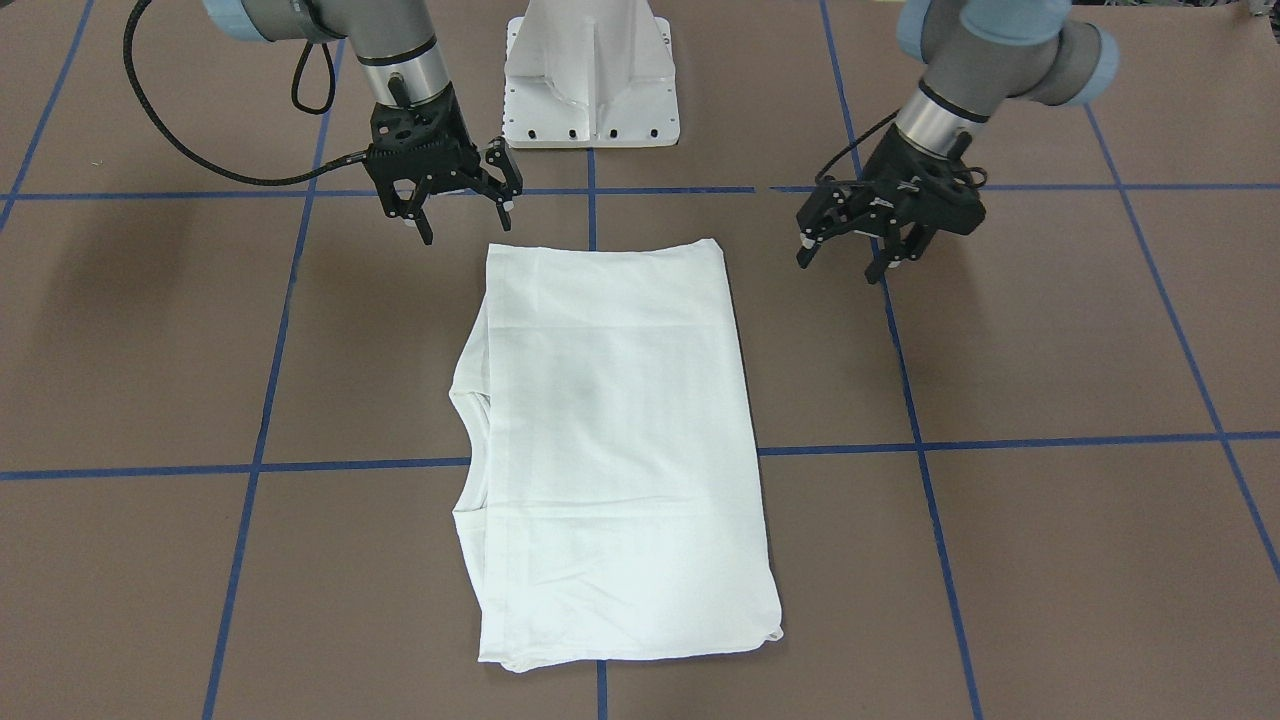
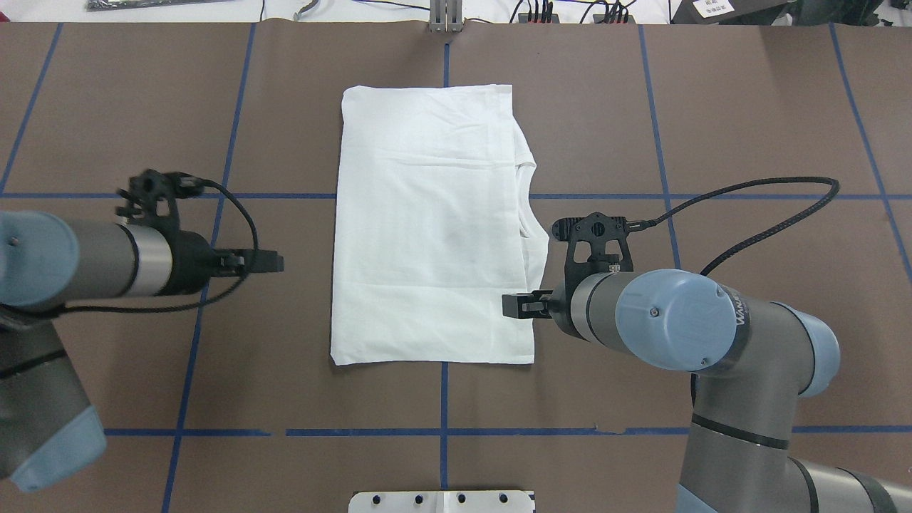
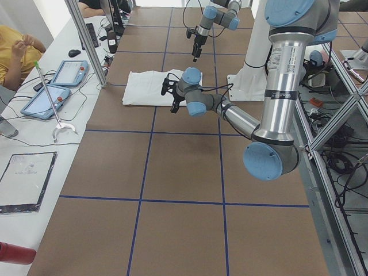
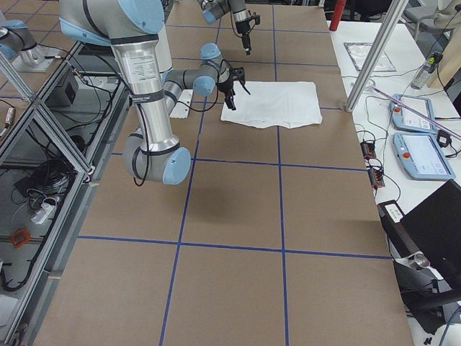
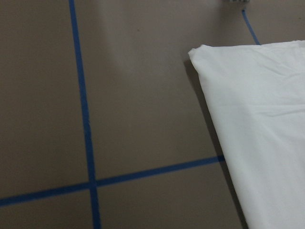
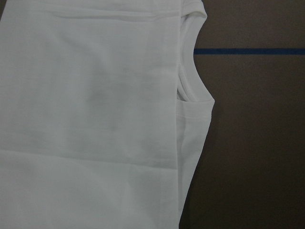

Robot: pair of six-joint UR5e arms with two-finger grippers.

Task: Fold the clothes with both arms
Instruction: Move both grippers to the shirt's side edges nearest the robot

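One T-shirt (image 2: 427, 228), lengthwise front-to-back, neckline (image 2: 529, 206) right

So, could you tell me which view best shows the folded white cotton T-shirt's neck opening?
The right wrist-mounted view: the neck opening is close and clear. Overhead and front-facing show it small; side views, barely; left wrist, only a plain corner.

A brown table (image 1: 1050, 330) fills the middle of the room, marked into large squares by blue tape lines (image 1: 925, 470). In the front-facing view a white base block (image 1: 590, 90) sits at 12 o'clock. From the left end, a white bench (image 3: 23, 129) runs along 9 o'clock. It carries tablet-like pendants (image 3: 71, 73), cables and, at 7 o'clock, a red bottle (image 3: 14, 253). A person in yellow (image 3: 14, 49) sits at 10 o'clock, and a slanted aluminium post (image 3: 86, 43) rises beside the bench.
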